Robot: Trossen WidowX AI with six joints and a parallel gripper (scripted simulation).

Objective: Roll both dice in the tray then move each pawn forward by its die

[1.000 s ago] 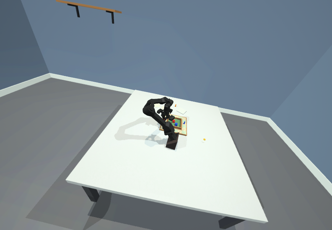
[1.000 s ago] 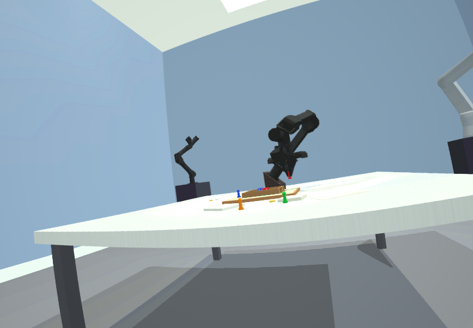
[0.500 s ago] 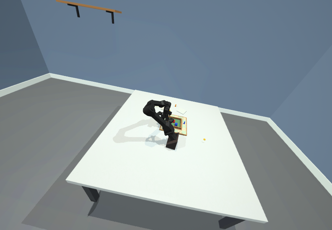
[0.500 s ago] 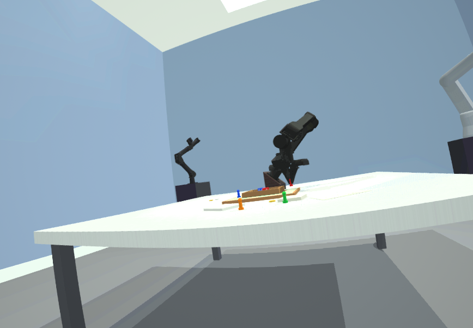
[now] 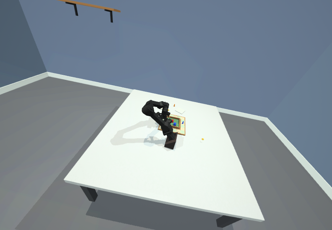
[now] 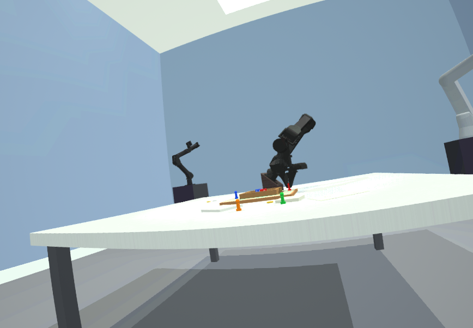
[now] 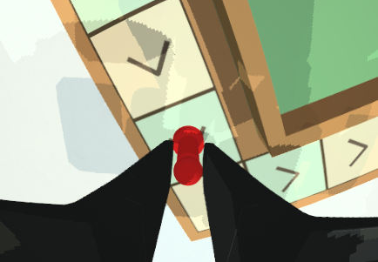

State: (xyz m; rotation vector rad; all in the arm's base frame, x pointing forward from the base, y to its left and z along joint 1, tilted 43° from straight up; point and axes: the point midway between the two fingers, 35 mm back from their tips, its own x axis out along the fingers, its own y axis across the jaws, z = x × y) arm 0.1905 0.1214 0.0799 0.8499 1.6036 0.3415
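The red pawn (image 6: 289,188) (image 7: 188,150) stands on a mint square near one corner of the board (image 7: 122,83) (image 6: 229,202). My gripper (image 7: 188,149) is slightly open around it, with one finger on each side and barely any gap. In the top view the arm hides the red pawn. The red die (image 5: 172,121) and the blue die (image 5: 174,124) lie in the tray (image 5: 179,124) (image 7: 257,83). Their top numbers are too small to read. The blue pawn (image 5: 183,122) (image 6: 235,195) stands on the opposite side of the board.
An orange pawn (image 5: 174,105) (image 6: 238,205) and a green pawn (image 6: 282,198) stand beyond the board. A pale flat card (image 5: 179,110) lies near the orange pawn. A small yellow piece (image 5: 202,139) lies to the right. The tray walls rise beside my fingers.
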